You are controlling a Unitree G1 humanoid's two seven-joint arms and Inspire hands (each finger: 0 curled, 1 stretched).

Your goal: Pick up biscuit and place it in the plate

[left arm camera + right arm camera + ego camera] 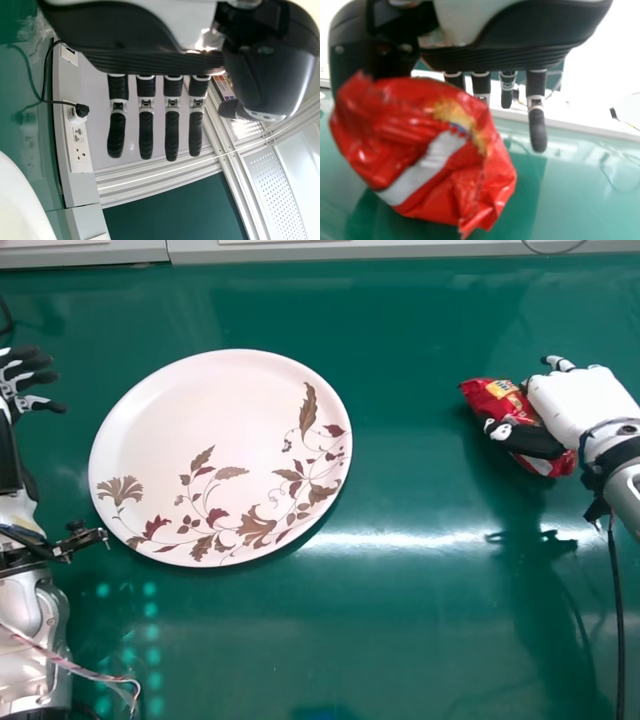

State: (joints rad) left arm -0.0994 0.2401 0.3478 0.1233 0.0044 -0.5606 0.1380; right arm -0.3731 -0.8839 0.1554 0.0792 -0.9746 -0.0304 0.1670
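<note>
- One green table [420, 640] carries the work, its far edge running across the top of the head view; the start and the goal of the task lie towards opposite sides of it.
- The plate [220, 458], white with a leaf pattern, lies flat on the table's left part, set in from the far edge. The placing is not yet done.
- The right hand [580, 400] is over the table's right side, at about the plate's distance from the far edge. Its thumb lies across the near side of the packet, with fingers on the other side, so the packet looks clamped between them; an outer finger stands straight, apart from it.
- The left hand [171, 135] is by the table's left side, beyond the plate, its fingers straight and slightly apart, holding nothing.
- The biscuit packet [495, 395], red and crinkled, is in the right hand's grasp towards the table's right side, tilted, well apart from the plate. Whether it is fully off the table I cannot tell.
- I judge the grasp made or nearly so, which puts the task near its halfway point. Left to do: lift the packet clear, carry it leftward over the plate's rim, lower it and let go.
</note>
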